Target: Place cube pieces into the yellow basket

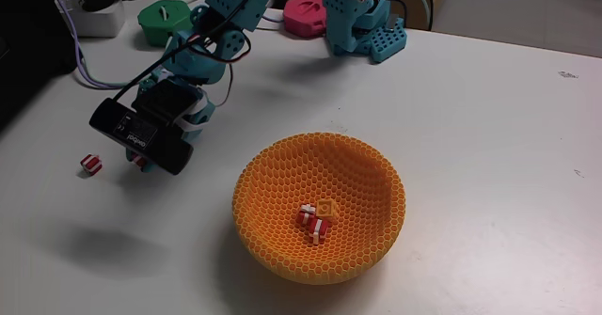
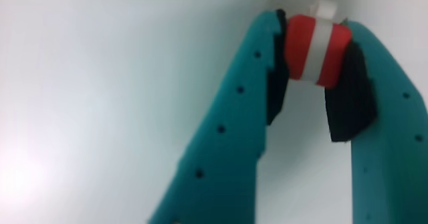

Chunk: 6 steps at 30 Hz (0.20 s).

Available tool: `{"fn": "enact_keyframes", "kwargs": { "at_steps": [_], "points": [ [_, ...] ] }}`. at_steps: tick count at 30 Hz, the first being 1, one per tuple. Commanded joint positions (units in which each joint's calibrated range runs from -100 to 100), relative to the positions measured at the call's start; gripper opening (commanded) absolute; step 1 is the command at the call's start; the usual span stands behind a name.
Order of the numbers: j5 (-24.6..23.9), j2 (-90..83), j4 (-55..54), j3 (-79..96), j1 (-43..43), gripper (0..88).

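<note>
Between the teal fingertips in the wrist view, a red-and-white striped cube [image 2: 316,49] sits clamped by the gripper [image 2: 314,47], low over the white table [image 1: 489,118]. In the fixed view another striped cube [image 1: 90,164] lies just left of the arm, while the yellow basket [image 1: 282,174], well to the right, holds striped cubes [image 1: 311,219] touching an orange-yellow cube [image 1: 326,207]

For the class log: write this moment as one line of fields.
gripper: shut on striped cube | basket: holds striped and orange cubes | table: one striped cube loose
</note>
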Motion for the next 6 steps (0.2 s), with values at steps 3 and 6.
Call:
{"fn": "enact_keyframes", "kwargs": {
  "at_steps": [3, 6],
  "points": [
    [4.00, -20.32, 23.06, -6.75, -9.71, 0.0],
    [4.79, -22.59, 41.05, -17.24, -16.70, 0.0]
  ]
}}
